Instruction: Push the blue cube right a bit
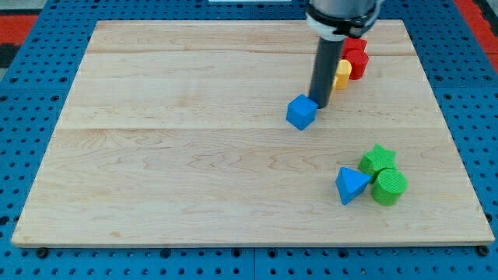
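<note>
The blue cube (301,112) sits on the wooden board (194,155), right of the board's middle. My tip (319,104) is at the cube's upper right edge, touching or nearly touching it. The dark rod rises from there toward the view's top. This rod is my gripper.
A red block (356,59) and a yellow block (341,75) sit just right of the rod, partly hidden by it. At the lower right, a blue triangular block (351,185), a green star-shaped block (378,161) and a green cylinder (388,187) are clustered together.
</note>
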You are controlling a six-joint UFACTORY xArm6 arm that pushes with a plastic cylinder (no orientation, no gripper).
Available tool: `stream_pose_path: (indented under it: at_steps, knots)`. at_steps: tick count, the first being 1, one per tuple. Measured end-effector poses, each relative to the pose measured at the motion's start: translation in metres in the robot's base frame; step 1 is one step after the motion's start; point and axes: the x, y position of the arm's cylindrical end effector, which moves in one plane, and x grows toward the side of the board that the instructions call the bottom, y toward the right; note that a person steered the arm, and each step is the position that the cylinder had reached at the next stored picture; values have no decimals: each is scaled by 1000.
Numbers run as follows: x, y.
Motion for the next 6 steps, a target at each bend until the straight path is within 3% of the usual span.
stream_pose_path:
  at_steps: [2,4,5,6]
  knots:
    - [10,-52]
    - [62,-54]
    - [54,-91]
    - [84,-90]
